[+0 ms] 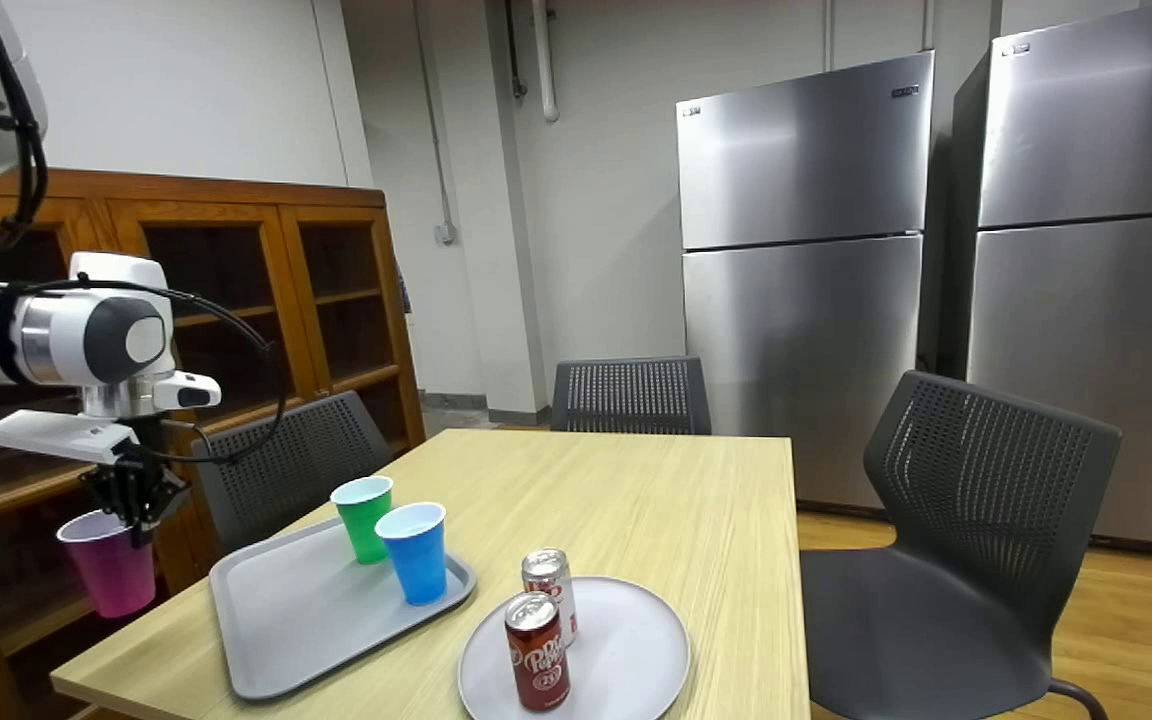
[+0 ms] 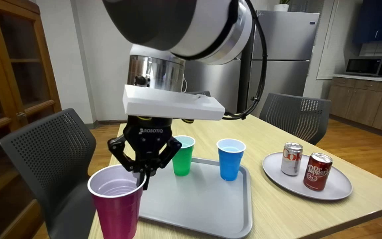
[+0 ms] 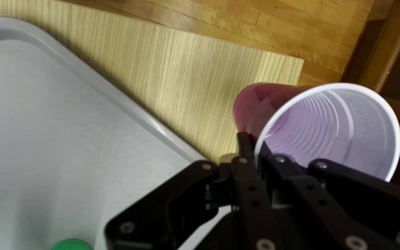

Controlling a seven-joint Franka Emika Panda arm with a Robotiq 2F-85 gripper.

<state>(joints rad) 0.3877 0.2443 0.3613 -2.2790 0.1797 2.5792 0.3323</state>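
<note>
My gripper [image 3: 255, 147] is shut on the rim of a purple cup [image 3: 328, 128], one finger inside and one outside its wall. The cup also shows in both exterior views [image 1: 114, 570] [image 2: 118, 212]. It is raised and slightly tilted, near the table corner, beside the grey tray [image 2: 204, 209]. The gripper also shows in both exterior views [image 1: 141, 525] [image 2: 144, 179]. A green cup [image 1: 366, 530] and a blue cup [image 1: 416, 560] stand upright on the tray. In the wrist view only a bit of the green cup [image 3: 71, 245] shows.
A round grey plate [image 1: 636, 650] on the wooden table [image 1: 636, 500] holds a Dr Pepper can [image 1: 538, 655] and a Diet Coke can [image 2: 291, 159]. Dark chairs [image 1: 976, 560] stand around the table. A wooden cabinet [image 1: 356, 370] stands behind the arm; fridges [image 1: 801, 350] stand farther back.
</note>
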